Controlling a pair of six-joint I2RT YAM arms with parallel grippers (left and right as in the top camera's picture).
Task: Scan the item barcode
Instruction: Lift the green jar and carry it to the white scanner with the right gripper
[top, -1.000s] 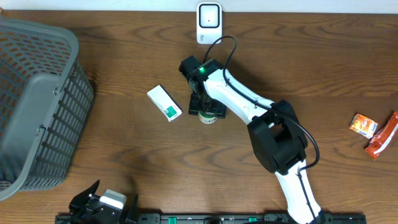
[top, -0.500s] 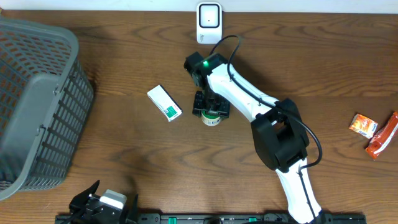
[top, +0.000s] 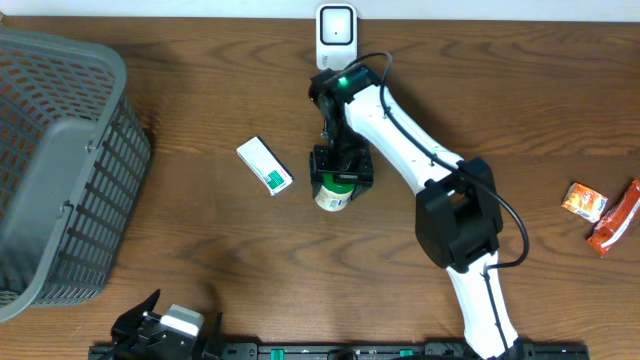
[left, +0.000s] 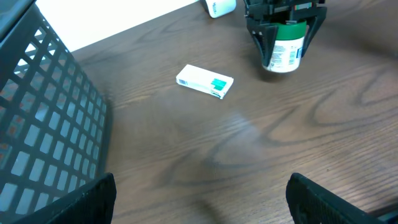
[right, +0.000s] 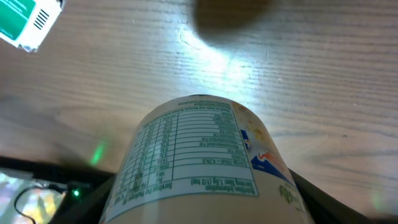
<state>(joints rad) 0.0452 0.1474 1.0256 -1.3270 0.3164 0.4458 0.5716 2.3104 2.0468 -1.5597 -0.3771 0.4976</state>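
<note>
Green-capped bottle (top: 334, 192) pinched in right claw (top: 341, 172); round body could slip, or barcode face away from scanner (top: 336, 35). Left claw (left: 200, 186) spread.

White right arm (top: 400, 140), black joints (top: 455, 225), cable (top: 376, 56), fingers (left: 258, 37); green light (top: 338, 83).

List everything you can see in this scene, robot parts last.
table: one, brown wood, beneath everything
basket: one, grey mesh, far left
scanner: one, white, top centre edge
box: one, white and green, lying flat left of centre
bottle: one, white label with green, centre, held in the right gripper
snack packets: two, orange and red, far right edge
right gripper: one, black, on a white arm, closed around the bottle
left gripper: one, black, bottom left, open and empty
</note>
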